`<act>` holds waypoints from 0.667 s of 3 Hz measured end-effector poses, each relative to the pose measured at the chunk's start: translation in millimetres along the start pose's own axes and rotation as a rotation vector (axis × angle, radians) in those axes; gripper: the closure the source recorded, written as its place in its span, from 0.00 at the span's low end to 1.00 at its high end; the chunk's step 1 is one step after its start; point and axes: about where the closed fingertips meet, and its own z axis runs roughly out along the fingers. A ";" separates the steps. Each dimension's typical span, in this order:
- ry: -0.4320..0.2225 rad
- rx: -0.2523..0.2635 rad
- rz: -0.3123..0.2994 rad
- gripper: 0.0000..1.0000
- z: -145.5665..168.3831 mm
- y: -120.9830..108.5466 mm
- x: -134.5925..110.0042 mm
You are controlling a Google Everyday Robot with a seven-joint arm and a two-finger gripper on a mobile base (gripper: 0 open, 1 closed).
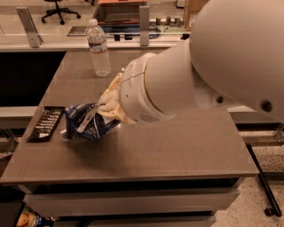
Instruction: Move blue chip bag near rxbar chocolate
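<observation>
gripper sits a bit left of centre in the frame, at the end of the big white arm that fills the whole upper right. its cream-coloured jaws are opening at the upper right edge of the blue chip bag, so the bag is being let go. the bag is crumpled and tilted, low over the left part of the grey table. honestly can't tell if its bottom is touching the top or just hanging above it. the rxbar chocolate lies flat at the table's left edge, just beside the bag on its left with a thin gap between them. a clear water bottle stands upright near the table's back edge, well apart from both. an office chair is in the upper left corner, behind the table.
</observation>
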 end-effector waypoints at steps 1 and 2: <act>-0.001 0.011 -0.017 0.60 -4.2 -0.5 -9.5; -0.002 0.025 -0.037 0.36 -9.4 -1.1 -21.4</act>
